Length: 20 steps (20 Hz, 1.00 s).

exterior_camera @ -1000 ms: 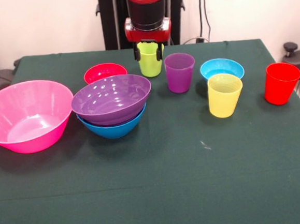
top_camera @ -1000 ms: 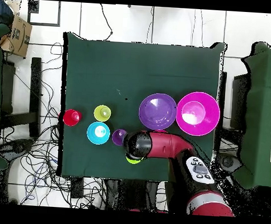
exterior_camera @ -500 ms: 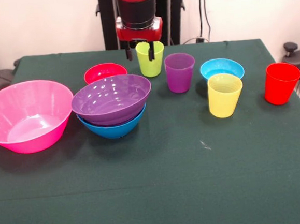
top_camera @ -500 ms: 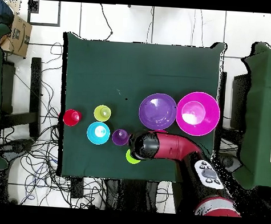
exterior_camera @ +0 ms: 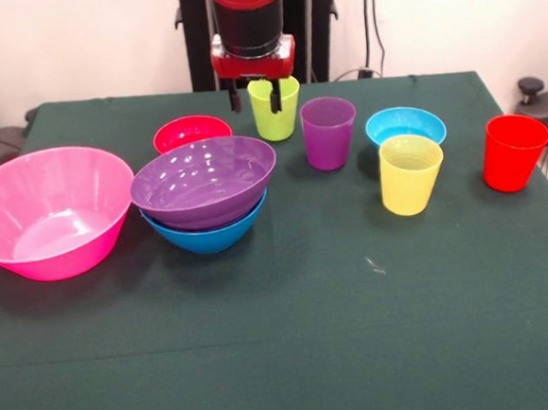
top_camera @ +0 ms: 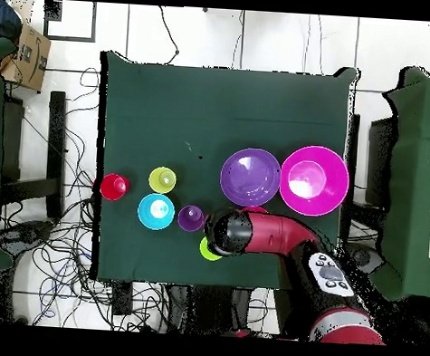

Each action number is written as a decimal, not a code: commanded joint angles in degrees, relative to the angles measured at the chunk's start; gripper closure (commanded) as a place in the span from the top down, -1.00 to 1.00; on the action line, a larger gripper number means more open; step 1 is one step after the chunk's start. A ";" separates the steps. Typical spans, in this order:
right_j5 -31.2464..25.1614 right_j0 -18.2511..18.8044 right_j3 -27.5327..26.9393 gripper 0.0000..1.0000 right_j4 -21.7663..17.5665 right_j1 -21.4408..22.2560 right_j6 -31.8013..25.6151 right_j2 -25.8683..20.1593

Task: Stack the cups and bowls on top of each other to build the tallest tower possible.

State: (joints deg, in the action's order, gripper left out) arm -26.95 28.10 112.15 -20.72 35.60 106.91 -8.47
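My gripper [exterior_camera: 254, 101] hangs open at the far side of the table, in front of the left rim of the lime green cup [exterior_camera: 275, 110]. One finger is in front of the cup and the other is outside its left wall. The cup stands upright on the cloth. To its right stand the purple cup [exterior_camera: 328, 132], the yellow cup [exterior_camera: 410, 174] and the red cup [exterior_camera: 513, 152]. The large purple bowl [exterior_camera: 204, 180] sits nested in the blue bowl [exterior_camera: 207, 237]. In the overhead view the arm [top_camera: 260, 235] covers the gripper and part of the lime green cup [top_camera: 207, 251].
The very large pink bowl [exterior_camera: 49, 211] stands at the left. A small red bowl [exterior_camera: 191, 133] sits behind the purple bowl. A light blue bowl [exterior_camera: 404, 124] is behind the yellow cup. Cables lie on the floor around the table [top_camera: 169, 101].
The gripper has shifted left from being centred around the lime green cup to being in front of its left rim, and has stayed almost still for the last half second. The cup has not moved.
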 commanded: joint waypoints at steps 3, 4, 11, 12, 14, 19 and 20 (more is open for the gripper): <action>1.73 0.10 -4.90 1.00 -5.96 -5.17 -3.41 -3.76; 1.59 0.36 -5.02 1.00 -6.18 -5.25 -3.61 -3.95; -0.96 2.00 -5.83 1.00 -6.70 -4.49 -5.00 -5.08; -1.41 2.13 -5.70 1.00 -6.59 -4.11 -5.07 -5.24; -2.15 2.28 -5.45 1.00 -6.37 -3.43 -5.05 -5.47; -3.82 2.31 -6.01 1.00 -5.94 -2.89 -5.40 -6.02; -3.94 2.39 -6.11 1.00 -5.91 -2.90 -5.48 -6.11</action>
State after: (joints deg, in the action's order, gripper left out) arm -26.95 30.40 111.30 -24.06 32.07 106.91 -9.01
